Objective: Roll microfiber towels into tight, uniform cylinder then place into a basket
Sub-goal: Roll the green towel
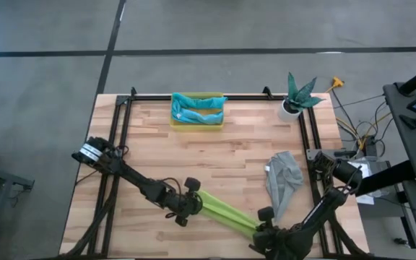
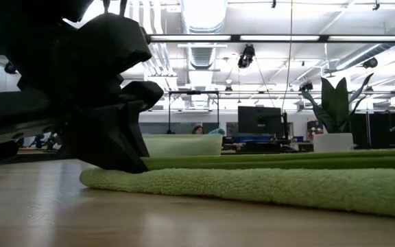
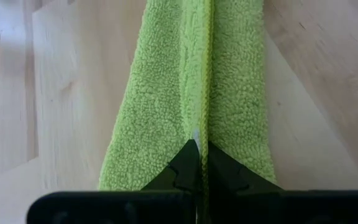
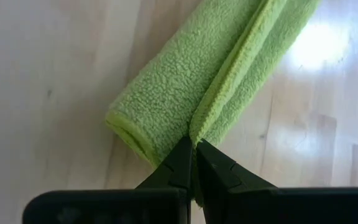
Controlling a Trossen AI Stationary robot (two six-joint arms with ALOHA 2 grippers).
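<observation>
Stretching between the two arms in the lower middle of the high view, the lime green towel [image 1: 226, 211] lies on the wooden worktop [image 1: 215, 155] as a long narrow folded strip running diagonally from left to lower right. The left gripper [image 1: 190, 206] sits at the strip's upper-left end with its jaws closed tight on the towel's folded edge; in the left wrist view the two dark fingers [image 3: 179, 171] meet on the ridge of green cloth [image 3: 197, 93]. The right gripper [image 1: 264, 232] is at the strip's lower-right end, near the bottom edge of the frame, and its jaws are likewise pinched shut on the hem, as the right wrist view shows with the fingers [image 4: 182, 163] meeting on the towel's edge [image 4: 213, 81] beside a rolled-looking fold. In the low view the green towel [image 2: 273, 185] lies flat across the worktop, with a dark arm filling the upper left.

The grey towel [image 1: 283, 180] lies crumpled at the right of the worktop, apart from the green strip. The yellow basket [image 1: 197, 123] stands at the upper middle of the worktop and holds the teal towel [image 1: 195, 103] and the light blue towel [image 1: 201, 115]. A potted plant in a white pot [image 1: 292, 106] stands at the upper right corner
</observation>
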